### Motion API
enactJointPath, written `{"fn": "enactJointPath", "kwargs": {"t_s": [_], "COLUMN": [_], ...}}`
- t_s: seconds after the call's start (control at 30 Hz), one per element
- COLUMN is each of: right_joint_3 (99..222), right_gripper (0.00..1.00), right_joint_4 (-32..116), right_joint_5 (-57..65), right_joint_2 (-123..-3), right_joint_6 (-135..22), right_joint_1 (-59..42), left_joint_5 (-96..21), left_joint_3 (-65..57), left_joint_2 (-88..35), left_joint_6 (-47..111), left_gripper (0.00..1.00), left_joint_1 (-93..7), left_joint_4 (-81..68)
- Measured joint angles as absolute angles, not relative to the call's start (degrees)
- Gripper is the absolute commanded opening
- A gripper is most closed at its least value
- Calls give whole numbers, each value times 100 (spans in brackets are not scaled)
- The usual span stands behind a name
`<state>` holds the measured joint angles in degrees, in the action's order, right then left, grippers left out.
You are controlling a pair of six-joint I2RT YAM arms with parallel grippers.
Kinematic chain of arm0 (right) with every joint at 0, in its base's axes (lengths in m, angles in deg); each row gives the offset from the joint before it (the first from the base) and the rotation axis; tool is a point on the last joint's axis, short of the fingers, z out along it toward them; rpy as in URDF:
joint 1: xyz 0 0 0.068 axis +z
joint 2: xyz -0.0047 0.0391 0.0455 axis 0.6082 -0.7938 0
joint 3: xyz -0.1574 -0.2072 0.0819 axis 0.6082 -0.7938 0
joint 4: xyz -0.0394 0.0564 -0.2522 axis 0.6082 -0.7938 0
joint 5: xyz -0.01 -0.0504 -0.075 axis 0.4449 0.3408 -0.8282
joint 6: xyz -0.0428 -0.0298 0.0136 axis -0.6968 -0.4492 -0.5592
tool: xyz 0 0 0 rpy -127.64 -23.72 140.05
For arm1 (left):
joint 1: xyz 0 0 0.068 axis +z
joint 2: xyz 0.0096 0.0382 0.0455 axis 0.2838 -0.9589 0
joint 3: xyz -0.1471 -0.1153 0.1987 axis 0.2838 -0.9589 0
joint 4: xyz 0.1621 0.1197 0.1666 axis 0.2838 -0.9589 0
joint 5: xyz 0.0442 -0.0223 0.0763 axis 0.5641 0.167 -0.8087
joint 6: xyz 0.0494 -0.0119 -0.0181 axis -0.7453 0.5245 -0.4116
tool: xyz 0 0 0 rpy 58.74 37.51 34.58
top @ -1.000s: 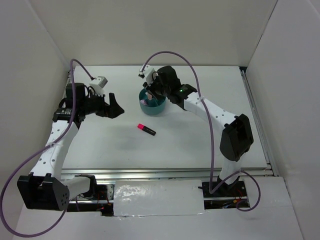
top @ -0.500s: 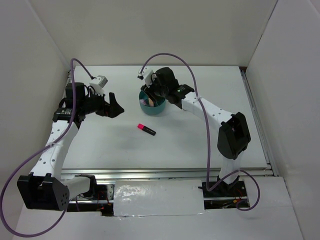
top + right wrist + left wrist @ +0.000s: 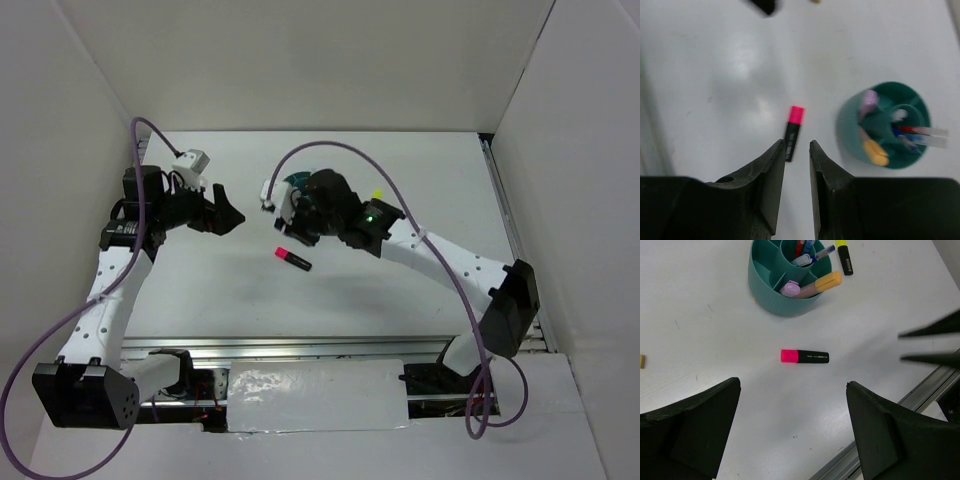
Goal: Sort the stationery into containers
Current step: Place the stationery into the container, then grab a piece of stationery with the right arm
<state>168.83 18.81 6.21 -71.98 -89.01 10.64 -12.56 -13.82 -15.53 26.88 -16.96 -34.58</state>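
- left arm reaches up the left side of the table (image 3: 220,300), left gripper (image 3: 792,387) turned toward the middle, jaws spread as wide as they go, nothing in them.
- right arm stretches in from the right, wrist high beside the teal organizer (image 3: 771,287).
- right gripper (image 3: 796,145) points down at the table, jaws parted by a narrow gap, gripping nothing.
- just below it lies the pink-capped highlighter (image 3: 792,131), flat on the table, near the organizer.
- two highlighters in all: the yellow-capped highlighter (image 3: 844,257) lies just beside the organizer.
- inside the organizer: one lilac stick (image 3: 790,288), one orange stick (image 3: 822,282), one red pen (image 3: 799,246), blue pens (image 3: 819,252), count unclear.
- one tan eraser (image 3: 641,361), well apart on the table.
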Motion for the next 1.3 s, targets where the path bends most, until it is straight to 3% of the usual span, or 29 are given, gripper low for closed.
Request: {"fn": "enactJointPath", "kwargs": {"t_s": [0.23,0.47,0.63,1.3], "right_joint_3": [16750,17876,18420,18861], "right_gripper": [41,56,61,60], "right_joint_4": [1096,259,75,145], "right_joint_5": [750,451,232,33], "right_joint_2": [-7894,-9701,-10164,-11087], "right_joint_6": [-9181,-9264,-9513,-10007], "right_joint_1": [1857,1838,1768,1248], "left_joint_5": [-1219,-1261,-1433,-907], "left_joint_3": [-1385,-1409,-1452,-1455], "left_joint_2": [-1507,-1418,-1418,-1173], "left_joint_6": [2685,2596,2508,2771], "left_gripper": [99,99,99,99], "left_joint_1": [-1694,-1479,-1383,-1261], "left_joint_4": [-3397,-3401,-3368,-3327]}}
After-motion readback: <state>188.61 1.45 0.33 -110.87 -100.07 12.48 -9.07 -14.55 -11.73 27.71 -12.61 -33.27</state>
